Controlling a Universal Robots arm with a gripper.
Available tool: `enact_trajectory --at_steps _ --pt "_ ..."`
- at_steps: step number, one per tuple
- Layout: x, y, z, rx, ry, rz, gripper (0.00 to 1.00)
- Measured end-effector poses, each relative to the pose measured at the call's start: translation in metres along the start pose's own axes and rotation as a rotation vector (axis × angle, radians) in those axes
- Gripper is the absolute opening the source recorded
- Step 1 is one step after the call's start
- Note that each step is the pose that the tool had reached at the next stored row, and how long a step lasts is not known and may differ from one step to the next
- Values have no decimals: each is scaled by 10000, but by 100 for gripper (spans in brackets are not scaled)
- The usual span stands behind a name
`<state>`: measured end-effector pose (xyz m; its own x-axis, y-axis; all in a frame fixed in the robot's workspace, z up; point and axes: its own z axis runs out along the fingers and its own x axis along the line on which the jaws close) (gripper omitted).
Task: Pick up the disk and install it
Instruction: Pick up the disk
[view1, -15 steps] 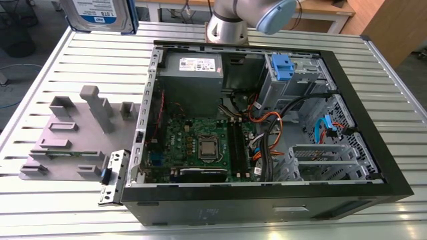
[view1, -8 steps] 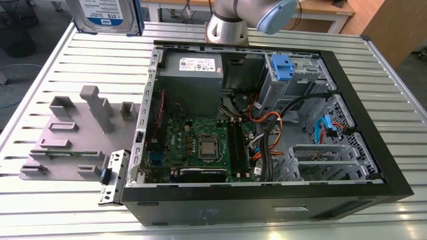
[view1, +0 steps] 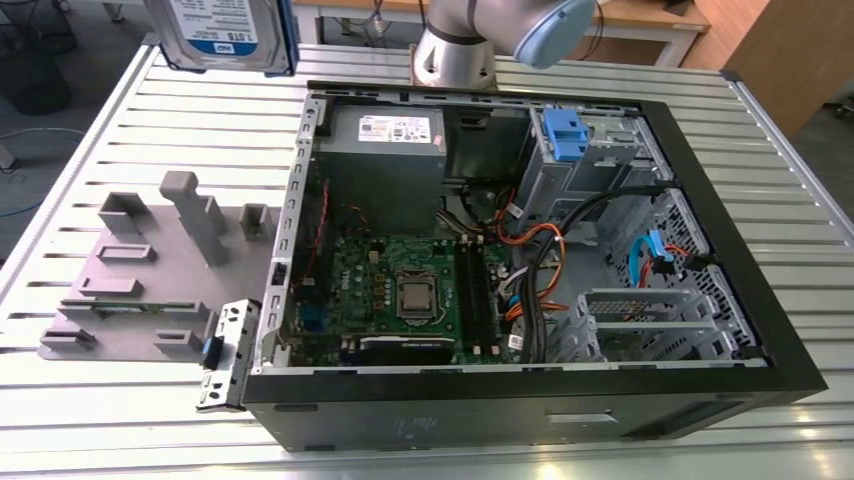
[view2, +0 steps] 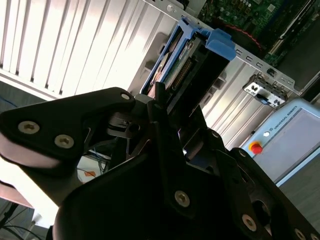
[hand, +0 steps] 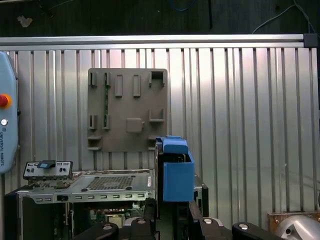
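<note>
Ribbed aluminium table (view1: 107, 150), bright with glare, under an open black case (view1: 534, 425) lying on its side. Held in the air beyond the case's far corner, toward the exterior view's left: disk (view1: 220, 35), label face turned to the exterior camera. Clamped by the black gripper (view2: 167, 107), jaws pressed in on the disk from both sides, touching nothing else. Shown edge-on in the second wrist view as a thin silver slab with a row of connector pins, framed by a blue plastic carrier (view2: 215, 42) ending in a squared tab. Flat rectangular metal body, white-and-blue label, glossy blue rails along the edges. In the first wrist view, blue carrier end just beyond the gripper's bolted black links, near the case's perforated grey wall. Beside the case, on the exterior view's left: flat matte grey fixture plate (view1: 134, 290) with moulded upright blocks and slots. Inside the case: green motherboard (view1: 400, 290), grey boxy power supply (view1: 387, 140), blue-handled drive cage (view1: 567, 140), and bundled orange and black cables (view1: 534, 250).
</note>
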<state>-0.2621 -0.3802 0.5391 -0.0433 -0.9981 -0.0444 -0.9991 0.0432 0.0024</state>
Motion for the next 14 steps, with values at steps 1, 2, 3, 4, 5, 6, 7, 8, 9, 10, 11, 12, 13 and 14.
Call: enact_trajectory --at_steps 1,2,3,4,5,6,7,8,9,10,11,12,13,14 --pt "0 -11 4 -1 0 0 35" --pt "-1 -22 8 0 0 0 35" --pt "-1 -33 12 0 0 0 35" --pt "-1 -41 16 0 0 0 35" --pt "-1 -49 21 1 0 0 35" --pt "-2 -58 24 0 0 0 35" --pt "-2 -68 27 -1 1 0 35" --pt "-2 -80 31 0 0 0 35" --pt "-3 -92 35 0 0 0 35" --pt "-3 -103 38 -1 0 0 35" --pt "-4 -113 41 -1 1 0 35" --pt "-4 -124 45 0 0 0 35" --pt "-4 -135 48 0 0 0 35" --pt "-5 -145 51 0 0 0 35"
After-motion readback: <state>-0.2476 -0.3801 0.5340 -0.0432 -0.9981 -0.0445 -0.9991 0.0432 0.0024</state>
